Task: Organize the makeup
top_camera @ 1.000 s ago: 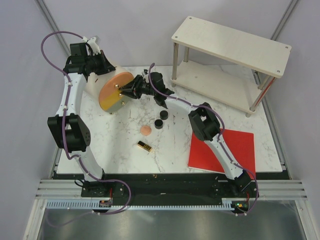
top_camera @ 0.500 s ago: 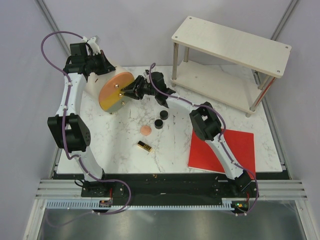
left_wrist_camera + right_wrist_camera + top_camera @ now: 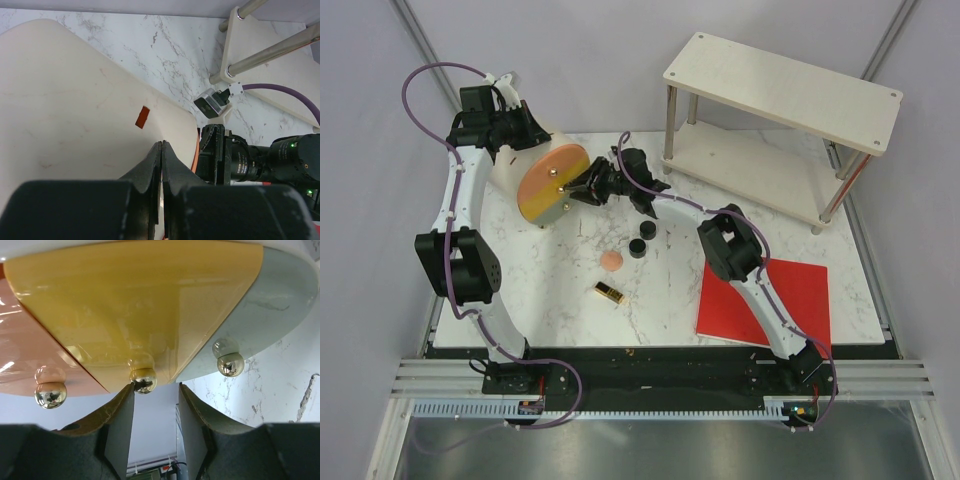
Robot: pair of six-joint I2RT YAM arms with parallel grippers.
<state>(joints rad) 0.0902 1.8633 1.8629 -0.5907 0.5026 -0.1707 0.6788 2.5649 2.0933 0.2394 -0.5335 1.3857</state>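
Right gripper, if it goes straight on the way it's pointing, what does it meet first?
Probably the middle gold knob on the lid of the round case; the right gripper, open, frames it, though the gap left is unclear.

- Left gripper (image 3: 161, 146) at 6 o'clock, jaws pressed together on the cream case (image 3: 65, 110) edge.
- Small orange tag (image 3: 142, 117) on the case.
- Shelf legs (image 3: 272, 54) at 2 o'clock.
- Black right arm (image 3: 260, 160) at 4 o'clock.

Glossy case (image 3: 140, 305), shiny metal knobs (image 3: 144, 380), marble tabletop (image 3: 560, 290)
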